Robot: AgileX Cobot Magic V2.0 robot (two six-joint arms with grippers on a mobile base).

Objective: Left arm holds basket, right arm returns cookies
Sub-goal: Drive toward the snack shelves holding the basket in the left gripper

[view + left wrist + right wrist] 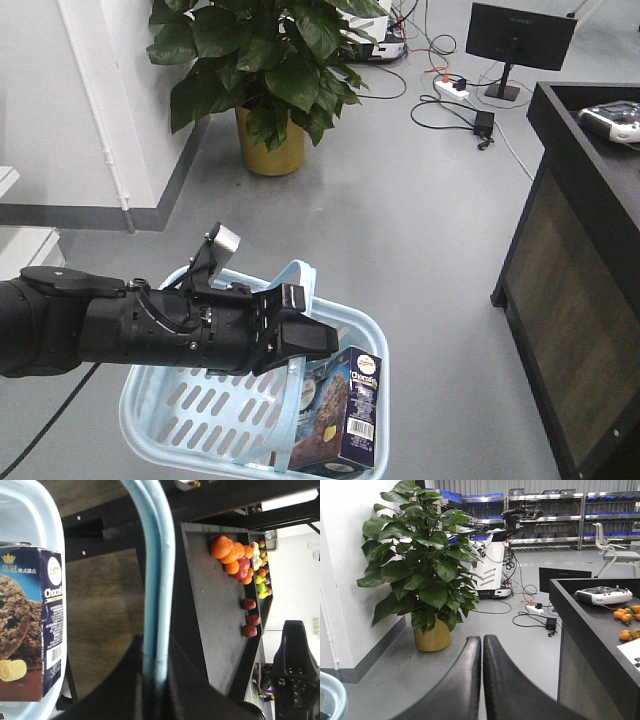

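Grey floor seen throughout. Potted plant stood far left beside white wall. Black table set at right, oranges and grey controller laid on it. Left arm stretched in from near left. Left end effector clamped tight on basket by strap handle. Right end effector pointed toward plant, fingers pressed together, nothing held. Cookies carton stood upright inside basket, at near right corner.
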